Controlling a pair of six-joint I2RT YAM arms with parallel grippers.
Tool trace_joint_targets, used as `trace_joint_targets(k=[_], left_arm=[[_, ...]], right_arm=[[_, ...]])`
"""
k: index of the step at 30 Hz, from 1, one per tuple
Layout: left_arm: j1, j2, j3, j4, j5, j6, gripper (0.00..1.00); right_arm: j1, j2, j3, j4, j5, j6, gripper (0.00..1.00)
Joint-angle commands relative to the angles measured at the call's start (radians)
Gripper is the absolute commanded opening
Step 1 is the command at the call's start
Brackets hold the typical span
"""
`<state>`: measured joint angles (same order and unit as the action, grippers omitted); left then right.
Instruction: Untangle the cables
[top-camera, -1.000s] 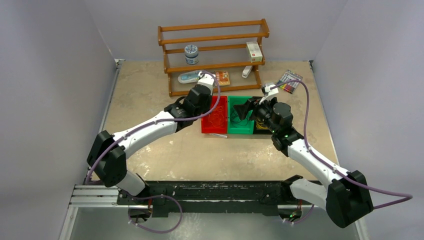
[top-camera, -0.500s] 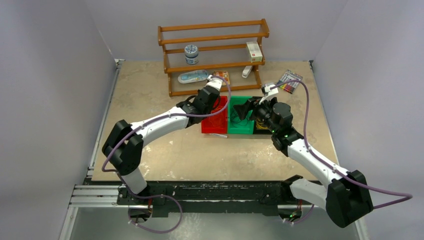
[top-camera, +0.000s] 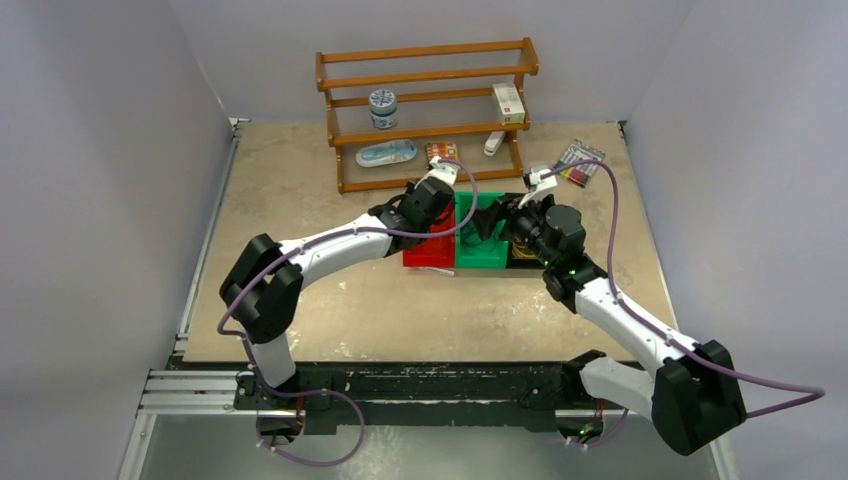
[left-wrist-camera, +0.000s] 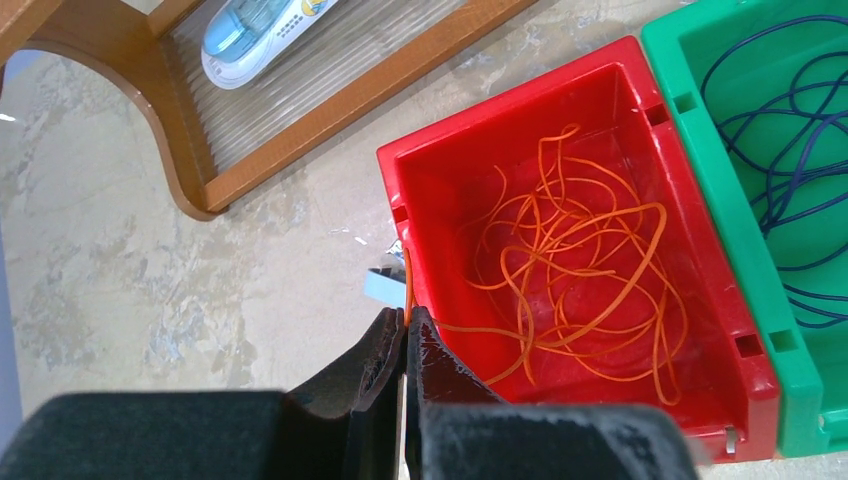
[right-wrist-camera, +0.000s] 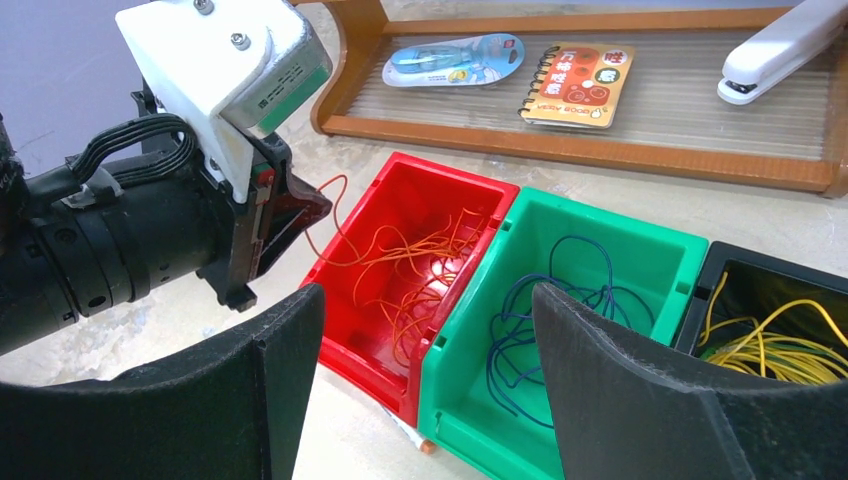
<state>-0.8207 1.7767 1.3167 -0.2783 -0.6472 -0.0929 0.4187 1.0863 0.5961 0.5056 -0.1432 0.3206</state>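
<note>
**Fig.** L tool (left-wrist-camera: 406, 325) is closed, pinching one strand of orange cable (left-wrist-camera: 570, 270) just outside the left wall of the red bin (left-wrist-camera: 500, 110), above the table (left-wrist-camera: 150, 280). The strand rises from the jaws and crosses the rim. The rest of the coil lies inside the bin, to the tool's right.

R tool (right-wrist-camera: 428, 300) is open and empty, hovering over the green bin (right-wrist-camera: 610, 212) w/ blue cable (right-wrist-camera: 597, 293). Yellow cable (right-wrist-camera: 775, 345) lies in the black bin (right-wrist-camera: 715, 262).

L arm is nearer the orange coil. Next move prob. shifts the pinched end right, past the rim, for release.
</note>
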Motion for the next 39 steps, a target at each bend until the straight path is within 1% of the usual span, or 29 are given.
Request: trace_joint_targets(k=[1, 8, 17, 22, 28, 33, 36, 37, 39], left_arm=[[-0.001, 0.012, 0.024, 0.063, 0.067, -0.022, 0.0], [-0.001, 0.055, 0.013, 0.103, 0.159, -0.051, 0.0], [0.001, 0.116, -0.016, 0.153, 0.21, -0.09, 0.0], [0.002, 0.154, -0.028, 0.166, 0.2, -0.105, 0.0], [0.011, 0.192, -0.045, 0.162, 0.156, -0.127, 0.0], [0.026, 0.191, -0.051, 0.147, 0.116, -0.142, 0.0], [0.026, 0.175, -0.051, 0.146, 0.119, -0.144, 0.0], [0.027, 0.166, -0.051, 0.147, 0.123, -0.146, 0.01], [0.026, 0.145, -0.053, 0.149, 0.132, -0.152, 0.06]], right_arm=[[-0.002, -0.027, -0.001, 0.014, 0.043, 0.002, 0.78], [-0.002, -0.034, 0.0, -0.001, 0.074, 0.013, 0.78], [-0.002, -0.038, -0.004, -0.008, 0.086, 0.028, 0.78], [-0.002, -0.04, -0.005, -0.013, 0.091, 0.028, 0.78], [-0.003, -0.042, -0.009, -0.015, 0.092, 0.03, 0.78], [-0.003, -0.042, -0.009, -0.014, 0.093, 0.032, 0.78], [-0.002, -0.037, -0.008, -0.012, 0.09, 0.032, 0.78], [-0.002, -0.037, -0.007, -0.013, 0.089, 0.033, 0.78], [-0.002, -0.037, -0.006, -0.012, 0.09, 0.034, 0.78]])
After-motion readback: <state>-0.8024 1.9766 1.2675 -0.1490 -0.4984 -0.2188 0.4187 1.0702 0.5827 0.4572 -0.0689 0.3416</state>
